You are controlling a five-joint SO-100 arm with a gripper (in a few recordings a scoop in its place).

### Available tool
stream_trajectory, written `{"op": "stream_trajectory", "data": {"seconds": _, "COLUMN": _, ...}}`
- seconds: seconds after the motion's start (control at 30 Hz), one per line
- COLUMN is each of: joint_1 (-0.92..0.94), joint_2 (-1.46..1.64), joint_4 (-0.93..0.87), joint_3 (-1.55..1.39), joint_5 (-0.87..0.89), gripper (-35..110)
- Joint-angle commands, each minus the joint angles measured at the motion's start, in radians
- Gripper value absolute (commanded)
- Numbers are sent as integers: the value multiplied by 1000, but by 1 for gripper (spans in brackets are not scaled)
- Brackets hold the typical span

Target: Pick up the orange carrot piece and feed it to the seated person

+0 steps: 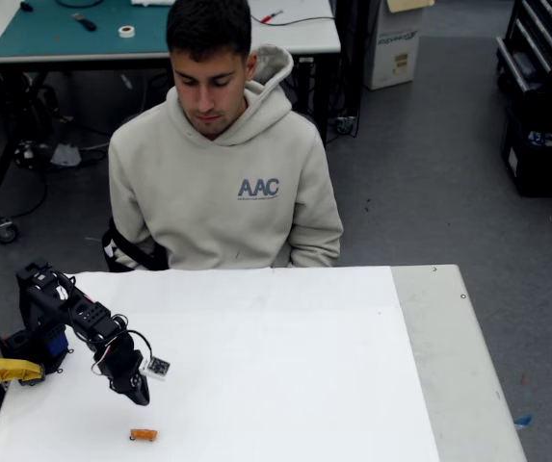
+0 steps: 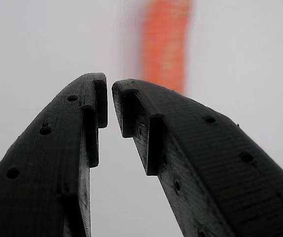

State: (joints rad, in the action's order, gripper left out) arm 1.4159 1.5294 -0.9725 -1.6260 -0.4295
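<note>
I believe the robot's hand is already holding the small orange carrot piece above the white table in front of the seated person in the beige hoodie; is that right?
Not quite: the robot's black hand holds nothing. The small orange carrot piece lies on the white table, just beyond the nearly closed fingertips, as the fixed view shows. The wrist view shows it blurred past the tips. The seated person in the beige hoodie is indeed behind the table.

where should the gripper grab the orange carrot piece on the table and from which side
Probably across its middle, coming straight down from above. In the fixed view the orange carrot piece lies flat on the white table with open space around it, the gripper just above it. Its narrow width suits the fingers, whose tips are nearly closed and need opening first.
</note>
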Motion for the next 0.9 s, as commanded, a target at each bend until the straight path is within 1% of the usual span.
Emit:
{"op": "stream_trajectory", "data": {"seconds": 0.0, "joint_1": 49, "joint_2": 32, "joint_4": 43, "joint_3": 57, "joint_5": -38, "gripper": -2}}
{"op": "stream_trajectory", "data": {"seconds": 0.37, "joint_1": 95, "joint_2": -49, "joint_4": 60, "joint_3": 55, "joint_5": -140, "gripper": -2}}
{"op": "stream_trajectory", "data": {"seconds": 0.87, "joint_1": 69, "joint_2": -74, "joint_4": 60, "joint_3": 55, "joint_5": -137, "gripper": -2}}
